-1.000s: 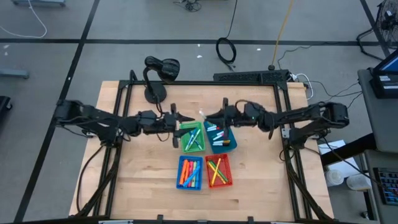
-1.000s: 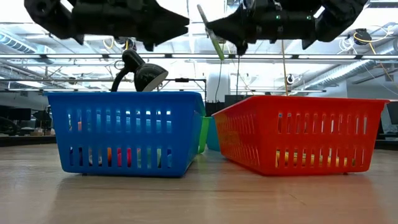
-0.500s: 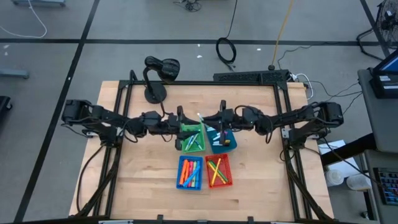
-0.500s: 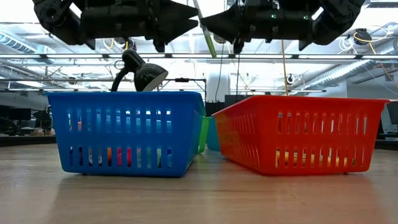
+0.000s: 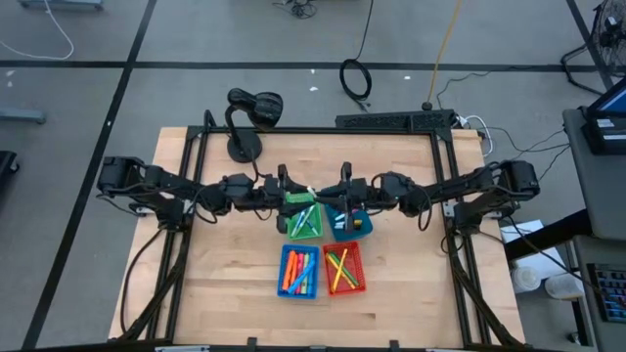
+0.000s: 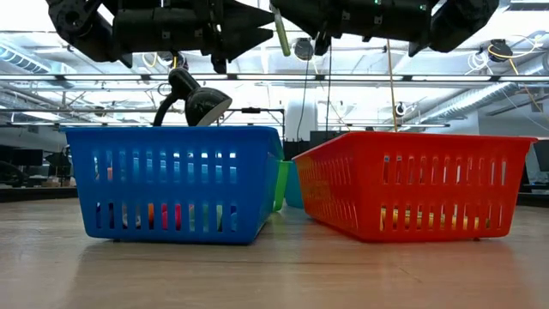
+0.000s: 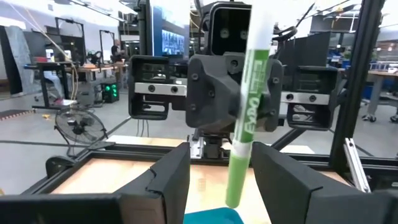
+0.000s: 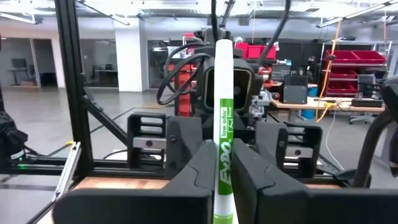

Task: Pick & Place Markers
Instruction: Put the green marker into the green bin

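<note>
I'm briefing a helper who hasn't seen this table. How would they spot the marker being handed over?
Look above the green bin, where the two arms meet over the table's middle. The right hand is shut on a white marker with a green label, in front of the left hand. Every other marker lies in a bin; this one is in the air.

White plastic marker [image 8: 223, 149] with green label band and white lettering (cap end green [image 6: 280, 33]). Four slatted plastic bins: green [image 5: 303, 217], teal [image 5: 348, 225], blue [image 5: 298, 271], red [image 5: 343, 269]. Pale wooden tabletop [image 5: 225, 274], black metal frame [image 5: 445, 256]. Both hands dark.
</note>
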`<state>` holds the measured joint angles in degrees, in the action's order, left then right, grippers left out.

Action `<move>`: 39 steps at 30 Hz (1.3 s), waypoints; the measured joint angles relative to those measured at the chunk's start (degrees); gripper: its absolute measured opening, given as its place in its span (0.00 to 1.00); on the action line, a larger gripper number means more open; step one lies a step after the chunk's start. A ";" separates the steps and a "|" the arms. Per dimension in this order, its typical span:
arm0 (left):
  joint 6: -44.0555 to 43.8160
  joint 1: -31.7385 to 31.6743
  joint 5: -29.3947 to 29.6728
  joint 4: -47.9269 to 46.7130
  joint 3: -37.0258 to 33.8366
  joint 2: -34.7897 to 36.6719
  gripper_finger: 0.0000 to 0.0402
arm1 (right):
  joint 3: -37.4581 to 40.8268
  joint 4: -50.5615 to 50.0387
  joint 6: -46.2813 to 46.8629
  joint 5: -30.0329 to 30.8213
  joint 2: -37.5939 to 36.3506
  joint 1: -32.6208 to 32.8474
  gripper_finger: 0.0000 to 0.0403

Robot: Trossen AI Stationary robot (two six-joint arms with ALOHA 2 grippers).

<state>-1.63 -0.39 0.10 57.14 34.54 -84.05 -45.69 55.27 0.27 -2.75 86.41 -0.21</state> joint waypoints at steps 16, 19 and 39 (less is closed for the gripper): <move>1.58 0.10 -0.57 -0.08 5.88 -7.00 0.44 | -1.90 -0.34 -0.93 1.21 1.42 0.73 0.03; 1.89 0.08 -0.54 0.09 7.02 -8.37 0.42 | -1.84 -1.05 -1.06 1.24 1.49 0.88 0.03; -1.28 6.47 2.67 -26.96 3.80 2.81 0.07 | -1.68 -19.38 -3.12 8.97 -5.88 0.68 0.28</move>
<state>-2.91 6.08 2.76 30.19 38.34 -81.24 -47.37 35.89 -2.85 6.21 80.53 0.47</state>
